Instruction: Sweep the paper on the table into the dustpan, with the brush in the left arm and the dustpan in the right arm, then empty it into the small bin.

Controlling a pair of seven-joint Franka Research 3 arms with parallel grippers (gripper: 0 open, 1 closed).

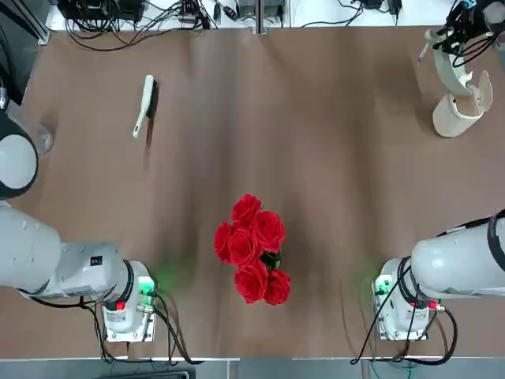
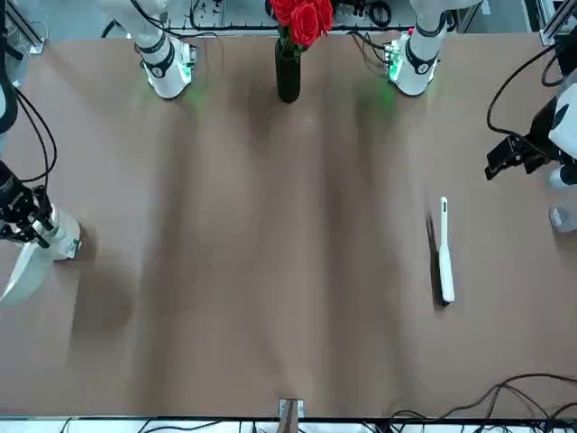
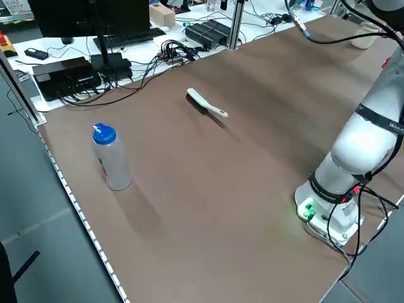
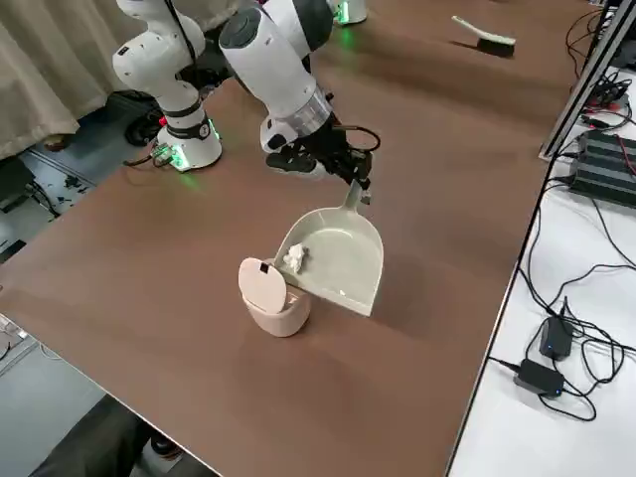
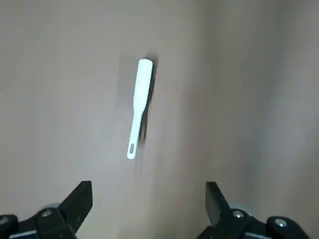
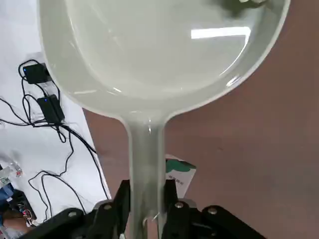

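Showing in right side view: paper [image 4: 294,258] inside dustpan [image 4: 343,260]; right pincer [image 4: 356,186] clamped on handle.

Overhead and front cameras share the table [image 1: 331,158].

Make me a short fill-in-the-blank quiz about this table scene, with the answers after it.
1. The right tool is shut on the handle of the ____.
2. The paper lies inside the ____.
3. The brush lies flat on the ____, with nothing gripping it.
4. The left tool hangs above the brush with its fingers ____.

Answers: dustpan; dustpan; table; open
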